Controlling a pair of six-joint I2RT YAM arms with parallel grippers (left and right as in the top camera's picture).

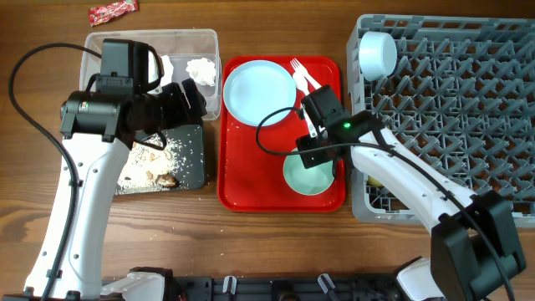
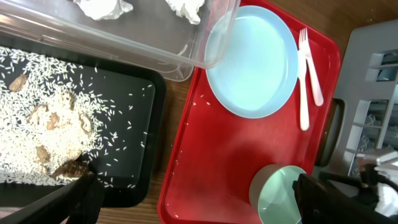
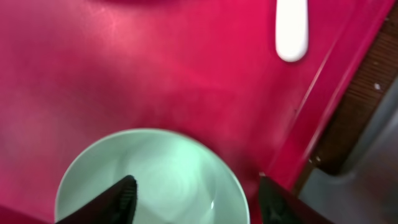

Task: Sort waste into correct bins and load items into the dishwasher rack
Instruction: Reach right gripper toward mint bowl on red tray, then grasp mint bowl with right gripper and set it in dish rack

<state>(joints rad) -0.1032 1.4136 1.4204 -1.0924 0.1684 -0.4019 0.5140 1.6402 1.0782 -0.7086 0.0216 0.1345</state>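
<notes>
- The wooden counter (image 1: 276, 251) carries everything.
- The grey dishwasher rack (image 1: 451, 109) is set at the right; its near left corner is crossed and partly hidden by the right arm (image 1: 401, 180).
- A flat red tray (image 1: 251, 188) lies in the middle, between the rack and the two bins.
- The clear tub (image 1: 192, 42) is placed at the far left, partly covered by the left arm (image 1: 100, 113).
- The black tray (image 1: 191, 163) lies just in front of the tub.
- A pale blue plate (image 1: 259, 92) rests on the far half of the red tray.
- A mint-green bowl (image 3: 161, 174) stands upright at the near right of the red tray.
- A pale blue bowl (image 1: 376, 54) is seen tilted in the rack's far left corner.
- The right hand (image 3: 196, 186) is released: the bowl's rim is straddled, one finger inside and one outside, and no clamp is seen.
- The left hand (image 2: 202, 196) is spread wide above the black tray's right edge, and nothing is grasped.
- A white fork and another white utensil lie just beside the plate.
- Crumpled tissues (image 1: 201, 68) lie inside the tub.
- A red wrapper (image 1: 113, 11) lies on the counter behind the tub; its print is too small to be read.
- Rice-like crumbs (image 2: 43, 118) and brown scraps are scattered in the black tray.
</notes>
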